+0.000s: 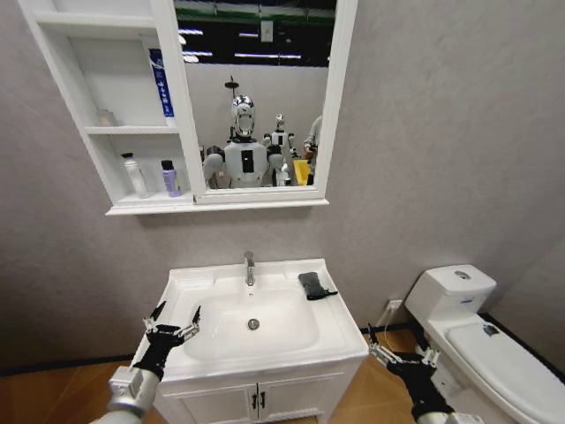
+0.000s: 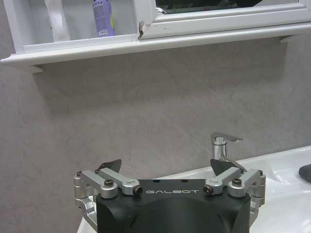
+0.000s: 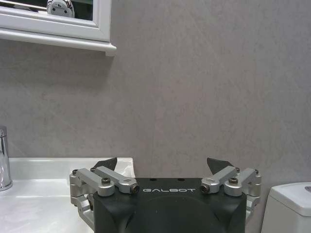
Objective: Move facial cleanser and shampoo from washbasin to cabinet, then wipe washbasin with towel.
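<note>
While both bottles (image 1: 152, 177) stand on the cabinet (image 1: 106, 132), done there. Towel (image 1: 315, 285) at 2 o'clock on basin (image 1: 265, 349), wiping done. Left gripper (image 1: 177, 320) and right gripper (image 1: 400, 352) spread, empty.

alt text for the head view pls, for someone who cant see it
Both grippers hang open and empty at the washbasin, the left gripper over its front left edge, the right gripper off its right side. The towel lies right of the tap; two bottles stand on the cabinet shelf.
</note>
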Robot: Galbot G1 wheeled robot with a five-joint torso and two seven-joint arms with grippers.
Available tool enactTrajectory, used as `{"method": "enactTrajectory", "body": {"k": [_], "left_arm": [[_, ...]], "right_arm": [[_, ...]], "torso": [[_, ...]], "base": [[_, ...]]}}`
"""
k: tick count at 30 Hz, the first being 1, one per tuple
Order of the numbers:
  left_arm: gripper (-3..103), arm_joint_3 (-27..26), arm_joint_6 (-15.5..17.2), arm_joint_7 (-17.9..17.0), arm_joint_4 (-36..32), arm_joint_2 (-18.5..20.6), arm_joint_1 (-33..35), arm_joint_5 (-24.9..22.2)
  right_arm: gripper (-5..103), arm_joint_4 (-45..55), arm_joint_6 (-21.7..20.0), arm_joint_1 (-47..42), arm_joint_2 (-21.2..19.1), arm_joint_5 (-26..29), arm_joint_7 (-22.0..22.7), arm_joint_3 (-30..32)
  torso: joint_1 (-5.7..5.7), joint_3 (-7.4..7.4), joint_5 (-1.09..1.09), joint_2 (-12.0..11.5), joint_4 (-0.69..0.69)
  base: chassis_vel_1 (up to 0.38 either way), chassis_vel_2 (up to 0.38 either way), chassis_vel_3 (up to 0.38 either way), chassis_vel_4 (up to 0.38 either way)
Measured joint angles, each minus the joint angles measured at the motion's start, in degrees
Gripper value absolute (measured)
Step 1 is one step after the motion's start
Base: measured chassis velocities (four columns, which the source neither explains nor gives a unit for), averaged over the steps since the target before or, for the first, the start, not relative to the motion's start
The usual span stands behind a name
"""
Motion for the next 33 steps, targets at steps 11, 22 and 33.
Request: {"method": "enactTrajectory", "body": {"k": [11, 22, 33], "left_arm": [[100, 0.0, 0.0, 0.0, 0.0, 0.0, 0.0, 0.0], [100, 0.0, 0.0, 0.0, 0.0, 0.0, 0.0, 0.0], [100, 0.0, 0.0, 0.0, 0.0, 0.0, 0.0, 0.0]], "right_arm": [[100, -0.1, 0.0, 0.0, 0.0, 0.0, 0.0, 0.0], [100, -0.1, 0.0, 0.0, 0.0, 0.1, 0.0, -0.1], [100, -0.1, 0.0, 0.0, 0.0, 0.1, 0.0, -0.1]], "torso": [[-0.01, 0.00, 0.01, 0.0, -0.01], [-0.02, -0.01, -0.01, 0.0, 0.00], [-0.02, 0.00, 0.05, 0.0, 0.00]], "base": [[0.110, -0.109, -0.101, 0.093], [0.261, -0.268, -0.243, 0.251], [0.368, -0.357, -0.362, 0.344]]}}
